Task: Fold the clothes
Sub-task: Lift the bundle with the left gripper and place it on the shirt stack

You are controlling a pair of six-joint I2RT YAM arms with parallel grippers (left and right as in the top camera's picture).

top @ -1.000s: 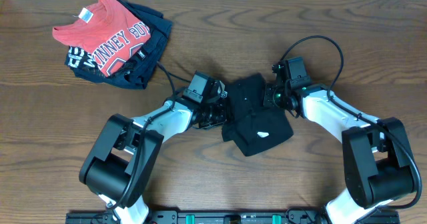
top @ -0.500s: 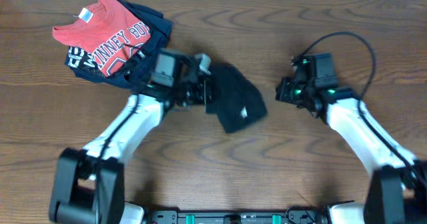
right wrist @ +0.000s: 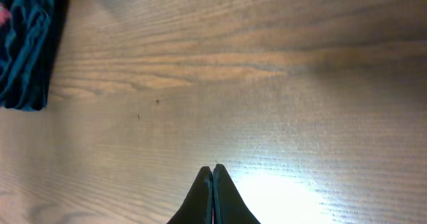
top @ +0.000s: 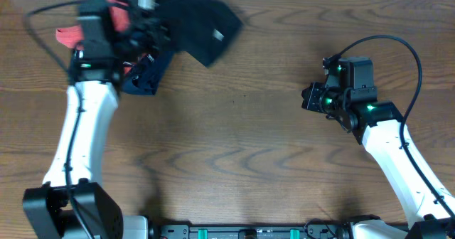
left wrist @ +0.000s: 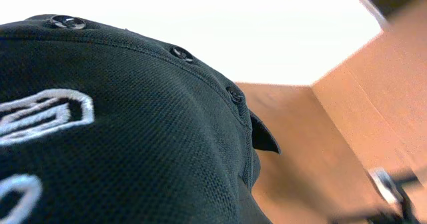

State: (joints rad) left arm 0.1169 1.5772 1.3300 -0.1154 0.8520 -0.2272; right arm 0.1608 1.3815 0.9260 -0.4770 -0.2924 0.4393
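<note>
Black T-shirt (top: 195, 25) hangs bunched above the table's (top: 234, 146) far edge, left side; long axis crosswise, free end pointing right.
Left gripper (top: 151, 31) clamps it, contact hidden by blurred fabric; right gripper (right wrist: 213, 177) closed, empty.

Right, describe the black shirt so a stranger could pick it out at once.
Go to the far left corner of the wooden table, where clothes are heaped. The black shirt is held by the left gripper there. Unlike the red T-shirt and navy garment beside it, it is plain black with one small white mark.
</note>
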